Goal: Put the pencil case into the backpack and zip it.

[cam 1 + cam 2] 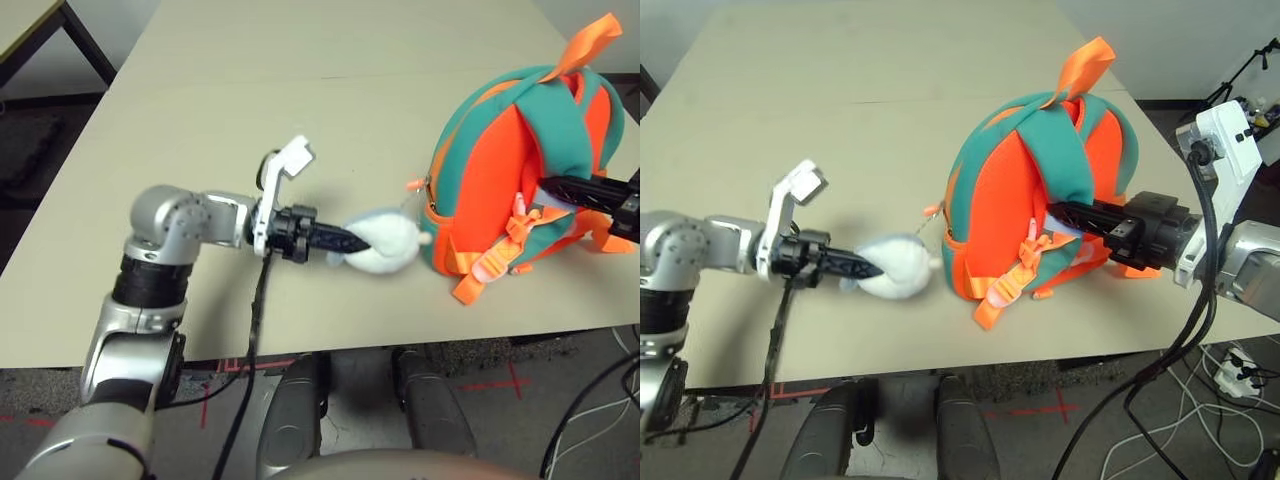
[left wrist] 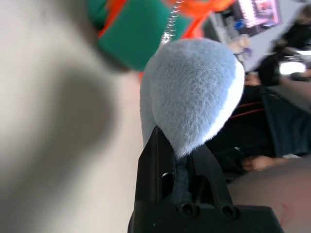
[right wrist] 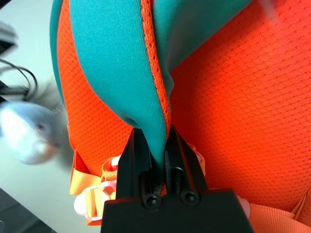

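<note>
I find my left pincer (image 1: 340,238) closed on the grey plush charm (image 1: 385,243), near the centre of the left eye view. The left wrist view adds what the eye views leave unclear: the plush is pinched between both fingers (image 2: 155,162), its rounded body bulging beyond the tips, and a metal chain (image 2: 171,24) runs from it toward the backpack (image 1: 500,160).

My right pincer (image 1: 1065,212), right of centre in the right eye view, is gripping the teal shoulder strap (image 1: 1055,155) of the backpack. The right wrist view confirms this: the strap, edged in orange mesh, passes down between the two fingers (image 3: 133,162), with the orange back panel (image 3: 238,102) behind it.

The backpack stands upright on the table (image 1: 250,120), in the upper right of the left eye view, its strap side facing me and its orange top loop (image 1: 590,42) raised. Relative to my left pincer it lies to the right, apart from the fingertips, with the charm between. Relative to my right pincer it is in contact, the fingers lying across its strap side. An orange buckle (image 1: 492,264) hangs at its lower front. The left wrist view also records a person's hand (image 2: 258,162) beyond the table.
</note>
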### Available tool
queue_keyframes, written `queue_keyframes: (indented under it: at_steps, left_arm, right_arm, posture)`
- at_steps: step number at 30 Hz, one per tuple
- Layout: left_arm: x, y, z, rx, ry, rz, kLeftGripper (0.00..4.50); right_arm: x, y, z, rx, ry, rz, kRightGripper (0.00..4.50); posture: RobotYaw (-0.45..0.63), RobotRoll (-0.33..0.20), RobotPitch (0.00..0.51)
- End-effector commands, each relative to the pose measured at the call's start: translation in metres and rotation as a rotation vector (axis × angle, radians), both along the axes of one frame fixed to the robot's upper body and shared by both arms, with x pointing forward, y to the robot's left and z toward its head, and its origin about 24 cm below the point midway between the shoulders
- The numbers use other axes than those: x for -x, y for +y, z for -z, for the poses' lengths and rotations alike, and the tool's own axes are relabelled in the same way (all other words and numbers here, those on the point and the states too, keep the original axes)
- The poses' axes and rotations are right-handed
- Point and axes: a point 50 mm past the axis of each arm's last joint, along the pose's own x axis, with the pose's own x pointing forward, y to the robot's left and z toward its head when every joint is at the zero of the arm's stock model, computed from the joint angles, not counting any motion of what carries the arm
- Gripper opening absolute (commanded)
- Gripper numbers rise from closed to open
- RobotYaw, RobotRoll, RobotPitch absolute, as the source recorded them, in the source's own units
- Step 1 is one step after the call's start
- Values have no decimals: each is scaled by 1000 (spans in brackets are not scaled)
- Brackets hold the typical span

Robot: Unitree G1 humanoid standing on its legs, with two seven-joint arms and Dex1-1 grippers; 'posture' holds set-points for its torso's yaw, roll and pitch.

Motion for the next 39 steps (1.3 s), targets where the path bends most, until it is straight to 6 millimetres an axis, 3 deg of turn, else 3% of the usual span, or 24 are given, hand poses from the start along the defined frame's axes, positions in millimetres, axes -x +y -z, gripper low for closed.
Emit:
queue_keyframes:
  at_steps: [1, 3, 4, 6, 10, 16, 19, 20, 24, 27, 30, 33, 36, 39]
  left_arm:
    - [0, -2, 18, -61, 31, -22, 68]
    - [-3, -3, 10, -32, 15, -24, 68]
    - [-4, -2, 6, -24, 4, -26, 68]
    - [-4, 0, -3, -18, -13, -13, 68]
    - [3, 11, -25, 32, -37, 12, 1392]
    - [5, 50, -52, 102, -44, -93, 3403]
    - [-3, 69, -55, 93, -73, -215, 4332]
    - [-9, 74, -57, 94, -104, -273, 4439]
    - [-49, 94, -61, 95, -270, -662, 4439]
    - [-72, 113, -52, -11, -444, -949, 4439]
    - [-83, 135, -31, -181, -678, -1197, 4439]
    - [-79, 145, -15, -255, -832, -1298, 4439]
    - [-71, 155, -5, -285, -918, -1386, 4439]
    - [-60, 169, 5, -333, -984, -1438, 4439]
  right_arm:
    - [2, 1, 0, 4, 4, -6, 55]
    - [5, -1, -2, 9, 17, -2, 55]
    - [7, -2, -3, 11, 19, -2, 801]
    - [11, -4, -7, 13, 27, -1, 1378]
    - [33, -12, -22, -31, 97, -38, 2696]
    - [65, -40, -56, -141, 127, 1, 4495]
    - [70, -55, -75, -243, 32, 23, 4500]
    - [72, -61, -82, -294, -19, 28, 4500]
    - [60, -95, -91, -444, -280, 239, 4500]
    - [35, -112, -89, -457, -394, 434, 4500]
    - [-2, -115, -66, -437, -426, 564, 4500]
    - [-32, -116, -30, -345, -428, 699, 4500]
    - [-51, -109, 0, -254, -430, 721, 4500]
    - [-64, -107, 19, -259, -474, 786, 4500]
  posture:
    - [32, 0, 198]
    - [28, 0, 198]
    - [28, 0, 198]
    - [27, 0, 198]
    - [24, 0, 198]
    - [17, 0, 204]
    - [15, 0, 202]
    - [20, 0, 200]
    - [21, 0, 196]
    - [29, 0, 192]
    - [39, 0, 192]
    - [60, 0, 190]
    - [85, 0, 192]
    - [110, 0, 196]
